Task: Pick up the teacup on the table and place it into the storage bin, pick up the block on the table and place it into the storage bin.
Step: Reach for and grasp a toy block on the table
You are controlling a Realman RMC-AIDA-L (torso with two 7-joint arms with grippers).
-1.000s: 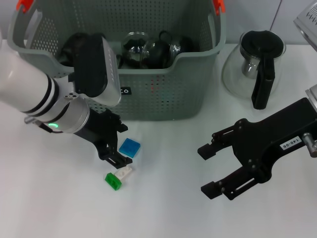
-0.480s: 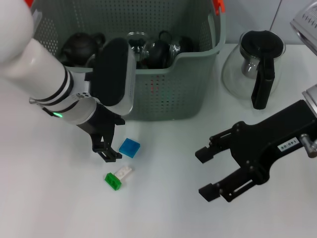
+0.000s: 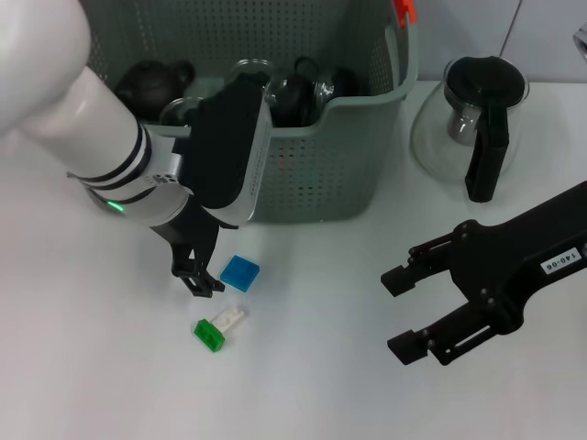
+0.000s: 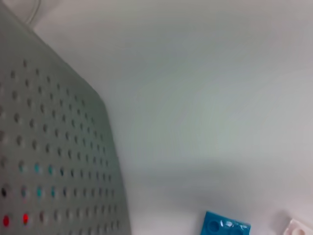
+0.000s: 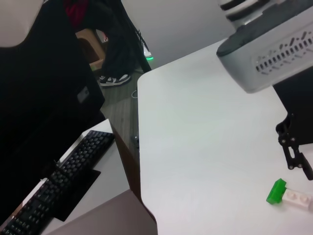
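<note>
Two loose pieces lay on the white surface (image 3: 303, 367) in front of the storage bin (image 3: 312, 174): a blue block (image 3: 240, 272) and, just nearer the robot, a green-and-white block (image 3: 218, 327). The left end effector (image 3: 197, 275) stood immediately beside the blue block, on the block's left, its black fingertips (image 3: 200, 282) pointing down to the surface and close to the block's edge; contact could not be confirmed. Whether its fingers were apart or together could not be told from the head view, and the left wrist view showed no fingers, only the bin's perforated wall, the blue block and a corner of the white piece. The left arm reached in from the upper left, its forearm angled steeply downward in front of the bin, with a green light on the wrist collar.

Dark teapots and glass cups (image 3: 275, 92) sat inside the bin. A glass carafe (image 3: 472, 124) with a black handle stood to the right of the bin.

The right end effector (image 3: 408, 312) was held over the surface well to the right of the blocks, fingers spread wide and holding nothing, pointing left.
</note>
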